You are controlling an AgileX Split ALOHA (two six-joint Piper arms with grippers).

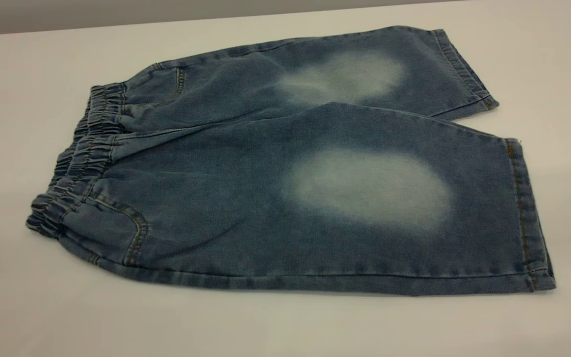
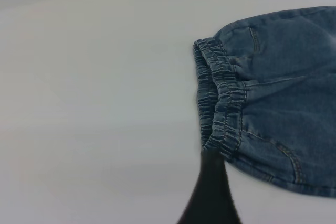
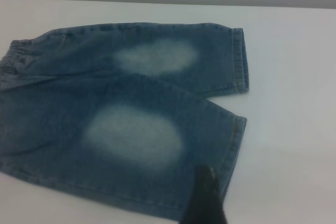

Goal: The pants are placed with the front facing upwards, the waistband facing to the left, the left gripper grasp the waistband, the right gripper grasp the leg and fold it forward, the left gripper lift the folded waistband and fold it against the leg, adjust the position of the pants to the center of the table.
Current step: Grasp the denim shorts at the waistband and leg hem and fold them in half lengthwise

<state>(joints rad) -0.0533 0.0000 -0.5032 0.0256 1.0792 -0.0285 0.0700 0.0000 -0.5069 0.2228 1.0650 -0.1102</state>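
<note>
The blue denim pants (image 1: 226, 198) lie flat on the white table (image 1: 285, 327), front up, both legs spread side by side with pale oval knee patches. The crinkled waistband (image 1: 82, 153) points to the left and the leg hems to the right. Neither gripper shows in the exterior view. In the left wrist view a black part of my left gripper (image 2: 212, 182) reaches the near end of the waistband (image 2: 220, 93). In the right wrist view a black part of my right gripper (image 3: 206, 195) hangs over the nearer leg (image 3: 131, 135), close to its hem.
Bare table surface (image 2: 94, 103) stretches out beyond the waistband and beyond the leg hems (image 3: 294, 119). The table's far edge (image 1: 117, 22) runs behind the pants.
</note>
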